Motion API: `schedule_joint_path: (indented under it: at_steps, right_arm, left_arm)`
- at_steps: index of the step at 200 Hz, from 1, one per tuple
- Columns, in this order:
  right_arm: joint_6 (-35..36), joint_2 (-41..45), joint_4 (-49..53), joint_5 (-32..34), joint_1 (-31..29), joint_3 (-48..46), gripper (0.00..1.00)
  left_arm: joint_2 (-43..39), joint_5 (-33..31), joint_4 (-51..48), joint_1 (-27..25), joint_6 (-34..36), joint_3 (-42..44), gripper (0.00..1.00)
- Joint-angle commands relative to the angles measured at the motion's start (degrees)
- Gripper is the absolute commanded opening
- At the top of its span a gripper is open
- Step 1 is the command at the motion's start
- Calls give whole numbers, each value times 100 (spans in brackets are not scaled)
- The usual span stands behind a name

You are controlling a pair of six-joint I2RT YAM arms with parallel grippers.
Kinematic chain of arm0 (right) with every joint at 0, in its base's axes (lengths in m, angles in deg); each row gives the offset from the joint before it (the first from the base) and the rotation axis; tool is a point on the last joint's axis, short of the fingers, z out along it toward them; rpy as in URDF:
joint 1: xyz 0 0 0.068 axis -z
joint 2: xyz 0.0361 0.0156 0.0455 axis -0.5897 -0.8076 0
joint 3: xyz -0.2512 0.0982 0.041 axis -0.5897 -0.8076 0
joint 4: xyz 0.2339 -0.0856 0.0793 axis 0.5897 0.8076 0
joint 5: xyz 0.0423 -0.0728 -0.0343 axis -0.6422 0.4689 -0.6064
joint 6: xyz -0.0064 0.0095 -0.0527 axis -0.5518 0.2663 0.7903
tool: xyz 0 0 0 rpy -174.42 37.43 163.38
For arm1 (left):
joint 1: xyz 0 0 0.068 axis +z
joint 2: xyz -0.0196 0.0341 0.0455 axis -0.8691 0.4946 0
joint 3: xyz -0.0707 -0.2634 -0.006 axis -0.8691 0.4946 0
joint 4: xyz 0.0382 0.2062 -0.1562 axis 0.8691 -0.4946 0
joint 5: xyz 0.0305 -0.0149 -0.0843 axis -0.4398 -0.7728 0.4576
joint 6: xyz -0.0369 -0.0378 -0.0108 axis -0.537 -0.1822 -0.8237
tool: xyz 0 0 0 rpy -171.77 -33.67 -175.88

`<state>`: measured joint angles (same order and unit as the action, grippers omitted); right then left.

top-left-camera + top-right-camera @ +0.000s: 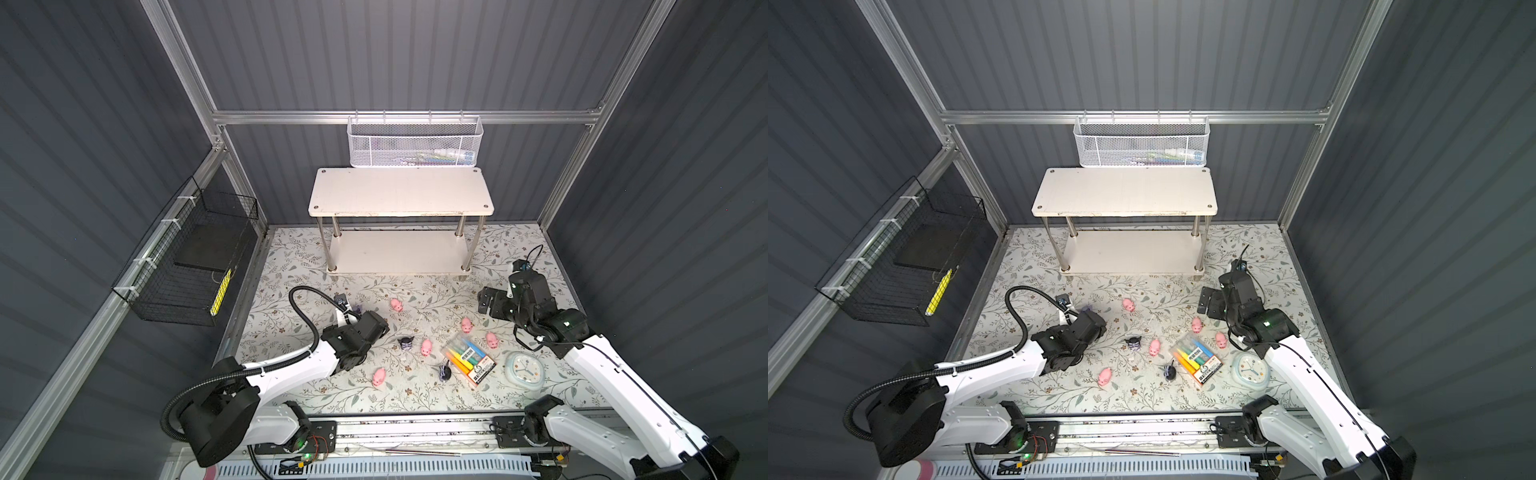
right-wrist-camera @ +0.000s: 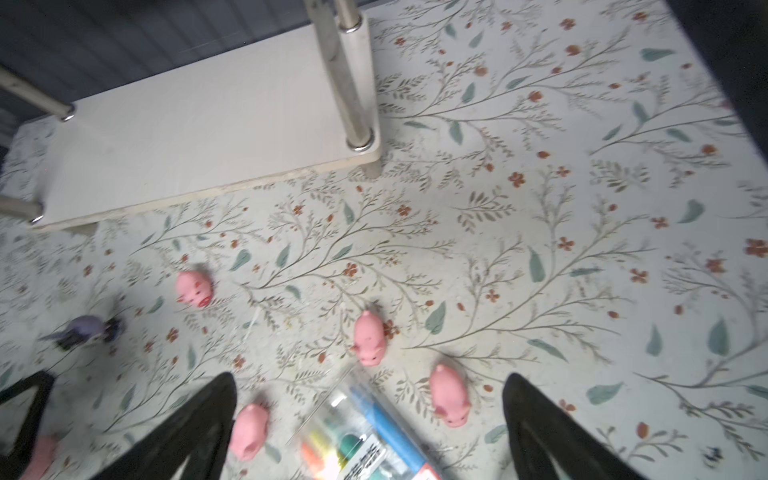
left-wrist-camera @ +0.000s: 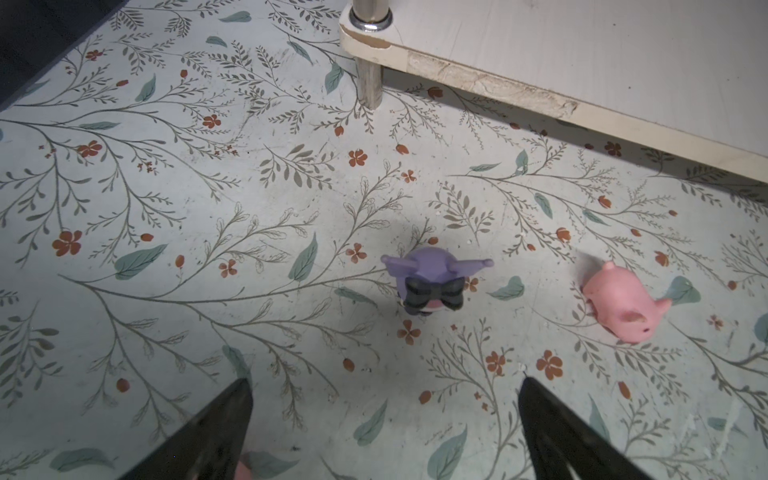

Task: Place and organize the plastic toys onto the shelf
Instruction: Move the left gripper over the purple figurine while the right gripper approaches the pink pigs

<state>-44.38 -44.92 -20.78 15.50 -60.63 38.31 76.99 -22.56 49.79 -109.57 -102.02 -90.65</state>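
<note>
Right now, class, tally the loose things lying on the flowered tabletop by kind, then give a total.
Pink pigs: 6
Cartoon figurines: 3
Marker pack: 1
Clock: 1
Total: 11
A pink sliver by the left gripper is the sixth pig.
</note>
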Motion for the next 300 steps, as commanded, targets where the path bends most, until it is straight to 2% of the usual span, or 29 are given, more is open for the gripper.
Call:
schedule_joint_path:
  at_steps: [1,35,59,115,174,244,300]
  right_arm:
    - [71,243,281,-1013,-81,144,99]
    - [-63,508,298,-1757,-185,154,99]
    - [-92,607,331,-1931,-240,221,99]
    - [-22,524,441,-1969,-235,409,99]
    - [-19,465,377,-1980,-236,469,99]
    - [-39,207,320,-1998,-238,610,99]
    - [-93,104,282,-1982,-240,592,99]
  left_arm:
    - [236,-207,-46,-27,-167,-288,100]
    - [570,-248,135,-26,-90,-481,100]
    - [874,-342,170,-23,10,-679,100]
    - [1385,-311,269,79,52,-948,100]
    - [1378,-55,598,336,122,-689,100]
    - [1734,283,995,620,328,-612,100]
    - [1861,329,1217,667,536,-616,99]
